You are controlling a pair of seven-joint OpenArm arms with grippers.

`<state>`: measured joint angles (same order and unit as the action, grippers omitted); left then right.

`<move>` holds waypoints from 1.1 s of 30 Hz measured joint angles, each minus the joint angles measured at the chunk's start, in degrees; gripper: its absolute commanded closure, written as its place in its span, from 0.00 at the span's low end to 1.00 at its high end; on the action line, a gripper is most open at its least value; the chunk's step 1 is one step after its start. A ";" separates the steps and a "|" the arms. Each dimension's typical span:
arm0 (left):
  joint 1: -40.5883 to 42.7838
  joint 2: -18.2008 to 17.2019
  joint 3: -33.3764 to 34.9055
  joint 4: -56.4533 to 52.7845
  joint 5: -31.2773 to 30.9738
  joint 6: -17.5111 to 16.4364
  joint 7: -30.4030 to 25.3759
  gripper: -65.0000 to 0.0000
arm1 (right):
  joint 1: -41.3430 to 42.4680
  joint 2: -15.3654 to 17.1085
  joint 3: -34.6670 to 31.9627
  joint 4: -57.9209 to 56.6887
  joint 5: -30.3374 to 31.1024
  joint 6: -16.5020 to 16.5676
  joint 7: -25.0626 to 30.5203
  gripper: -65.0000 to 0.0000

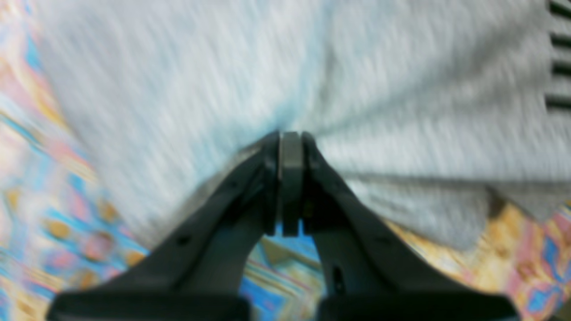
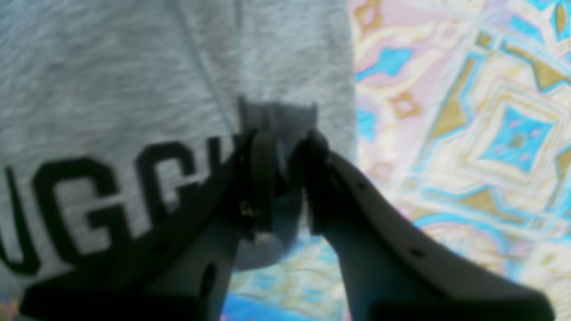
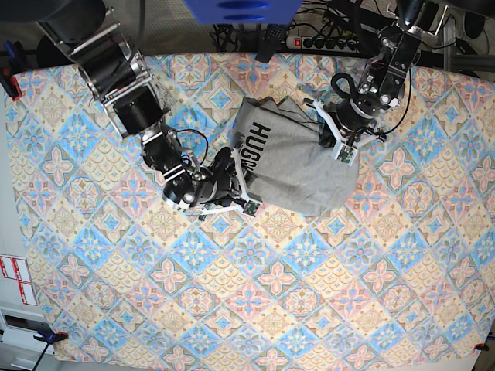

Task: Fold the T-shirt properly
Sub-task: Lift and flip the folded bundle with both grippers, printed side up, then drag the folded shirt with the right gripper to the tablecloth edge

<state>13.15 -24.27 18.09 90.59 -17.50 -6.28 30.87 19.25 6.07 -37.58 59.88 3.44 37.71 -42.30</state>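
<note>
The light grey T-shirt (image 3: 290, 166) lies crumpled on the patterned tablecloth (image 3: 232, 294), its black lettering (image 3: 259, 143) along the left side. My left gripper (image 3: 331, 133) is at the shirt's right upper edge. In the left wrist view, this gripper (image 1: 291, 136) is shut, and the blurred grey cloth (image 1: 223, 67) fans out from its tips. My right gripper (image 3: 238, 174) is at the shirt's left lower edge. In the right wrist view, this gripper (image 2: 285, 151) is still partly open around the edge of the T-shirt (image 2: 111, 80) beside the lettering (image 2: 102, 191).
A power strip with cables (image 3: 325, 42) runs along the table's far edge. A blue object (image 3: 240, 9) hangs over the top middle. A red clamp (image 3: 8, 81) grips the left edge. The tablecloth (image 2: 468, 111) spreads out on all sides of the shirt.
</note>
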 measured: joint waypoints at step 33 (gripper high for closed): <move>-11.65 8.85 -11.76 0.70 0.52 -0.02 7.30 1.00 | -19.52 5.73 13.14 38.27 -1.55 1.29 -8.37 0.92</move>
<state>1.50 -15.42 6.33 91.29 -16.97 -6.31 38.17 -0.27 11.79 -24.45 98.15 1.89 39.00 -50.68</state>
